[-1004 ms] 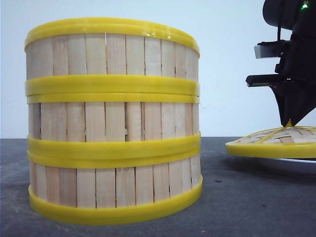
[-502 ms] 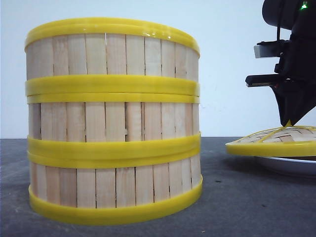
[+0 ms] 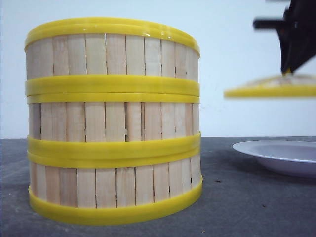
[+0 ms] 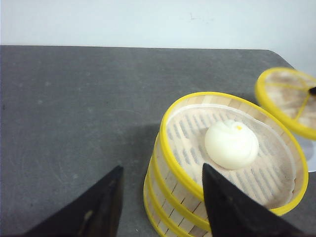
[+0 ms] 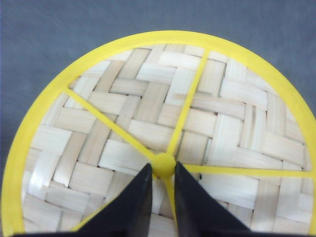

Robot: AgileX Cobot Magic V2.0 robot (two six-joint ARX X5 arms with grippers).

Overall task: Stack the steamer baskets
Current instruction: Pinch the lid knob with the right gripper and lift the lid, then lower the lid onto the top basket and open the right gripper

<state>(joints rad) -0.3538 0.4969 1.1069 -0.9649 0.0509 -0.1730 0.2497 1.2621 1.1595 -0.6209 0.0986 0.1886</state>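
Three steamer baskets [image 3: 113,121] stand stacked in one column at the left of the front view, slatted walls between yellow rims. From the left wrist the stack [image 4: 222,163] shows a white bun [image 4: 231,144] in the top basket. My left gripper [image 4: 163,197] is open, its fingers either side of the stack's near rim, well above it. My right gripper [image 5: 163,173] is shut on the yellow knob of the woven lid [image 5: 163,133]. The lid [image 3: 270,88] hangs in the air to the right of the stack, under the right gripper [image 3: 289,69].
A white plate [image 3: 279,155] lies on the dark grey table [image 3: 237,202] at the right, below the raised lid. A pale wall stands behind the table.
The right gripper has lifted the lid straight up off the white plate, which now lies bare. The stack has not moved.
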